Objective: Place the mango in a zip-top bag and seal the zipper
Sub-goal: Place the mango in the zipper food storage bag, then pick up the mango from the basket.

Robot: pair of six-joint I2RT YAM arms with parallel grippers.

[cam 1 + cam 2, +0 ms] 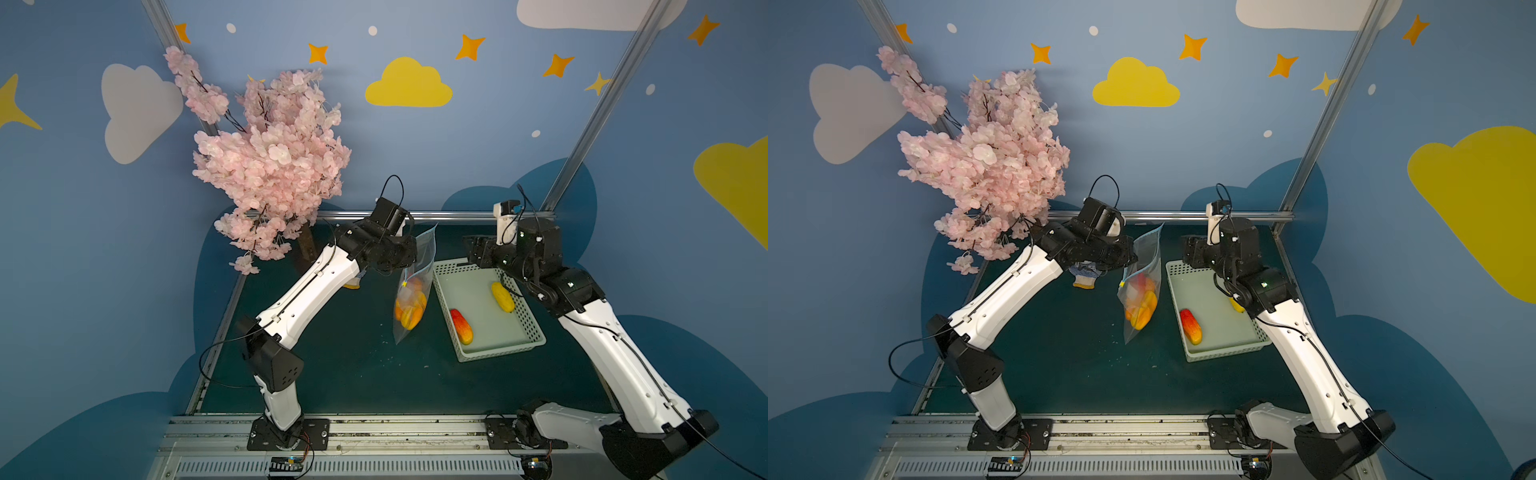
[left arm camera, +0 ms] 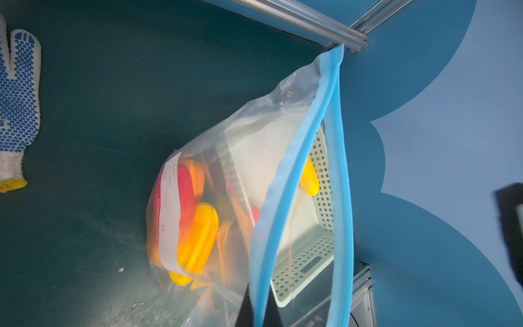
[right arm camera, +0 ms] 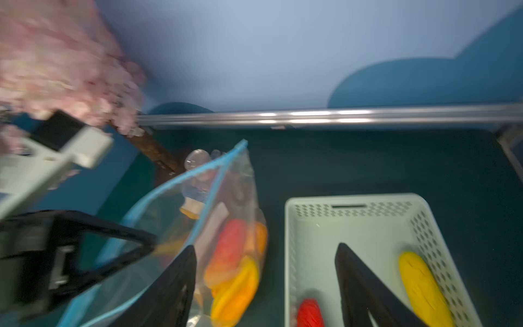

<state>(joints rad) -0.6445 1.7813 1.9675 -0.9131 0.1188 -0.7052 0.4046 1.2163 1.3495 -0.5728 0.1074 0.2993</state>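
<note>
Clear zip-top bag (image 1: 415, 299): hangs over the counter (image 1: 332, 353) beside the basket (image 1: 525, 316), long axis steeply tilted, mouth uppermost.
Zipper (image 2: 343, 198): blue lips parted.
Mango (image 1: 411, 316): inside, at the low end.
Left hand (image 1: 409, 255): clamped on the bag's mouth edge.
Right hand (image 3: 266, 246): fingers apart, just beside the bag.

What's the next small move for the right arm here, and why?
Probably bring the open, empty right gripper from by the basket down to the yellow mango inside it, and close there. The hanging bag already holds mangoes, yet its blue strips gape apart for another.
</note>
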